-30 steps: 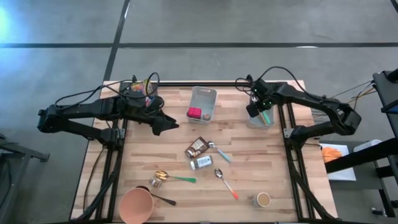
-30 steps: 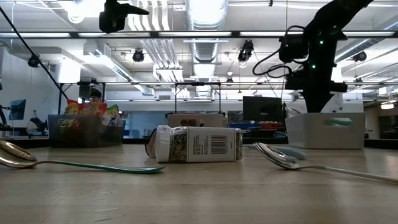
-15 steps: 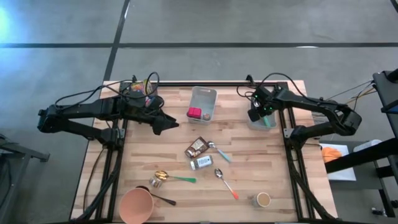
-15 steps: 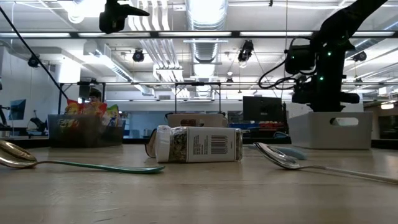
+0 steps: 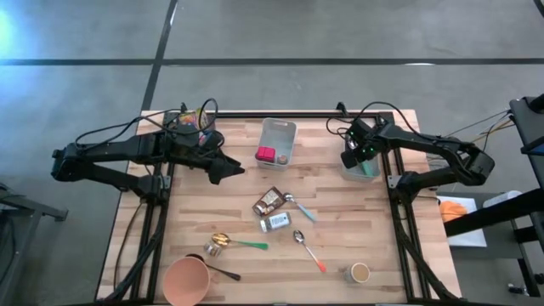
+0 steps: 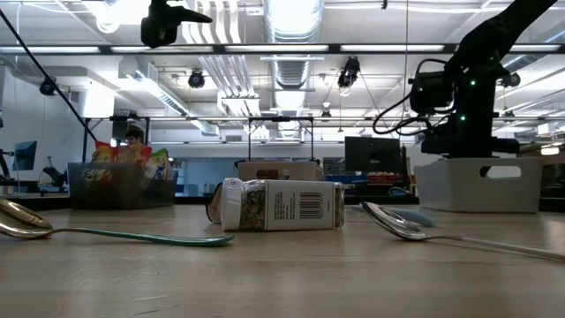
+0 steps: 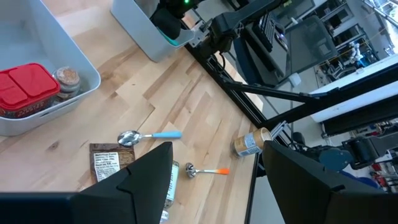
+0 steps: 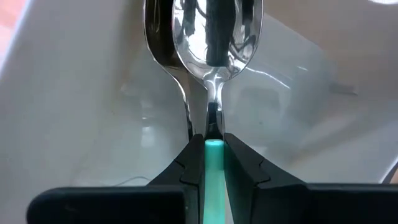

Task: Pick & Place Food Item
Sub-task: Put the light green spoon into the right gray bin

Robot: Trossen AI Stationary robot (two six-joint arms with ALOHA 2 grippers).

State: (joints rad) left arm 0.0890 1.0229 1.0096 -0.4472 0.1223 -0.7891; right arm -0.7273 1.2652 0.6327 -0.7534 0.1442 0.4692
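My right gripper point(image 5: 358, 155) points down into a white bin point(image 5: 371, 172) at the table's far right, shut on a spoon with a teal handle point(image 8: 214, 158). The spoon's steel bowl point(image 8: 216, 28) hangs low inside the bin; in the low view the bin's wall point(image 6: 477, 185) hides the fingers. My left gripper point(image 5: 231, 171) hovers open over the table's left middle, touching nothing. A brown packet point(image 5: 269, 201) and a spice jar point(image 5: 274, 223) lie flat mid-table. A red-lidded box point(image 5: 266, 155) sits in a clear bin point(image 5: 279, 129). My right gripper pinches the spoon's teal handle point(image 8: 214, 149) between its two fingers, close to where the handle meets the steel neck. The fingers come from above and lie along the spoon. The spoon hangs bowl-down inside the white bin; whether it touches the bin's floor I cannot tell.
Loose spoons lie mid-table: a blue-handled one point(image 5: 299, 207), an orange-handled one point(image 5: 309, 251), a green-handled one point(image 5: 239, 243). A peach cup point(image 5: 187, 280) and a small jar point(image 5: 359, 273) stand near the front edge. A bin of snack bags point(image 5: 193, 121) stands far left.
My right gripper has sunk into the white bin with the spoon, still shut, drifting slightly toward the table's right edge. The bin has shifted a little toward the right edge.
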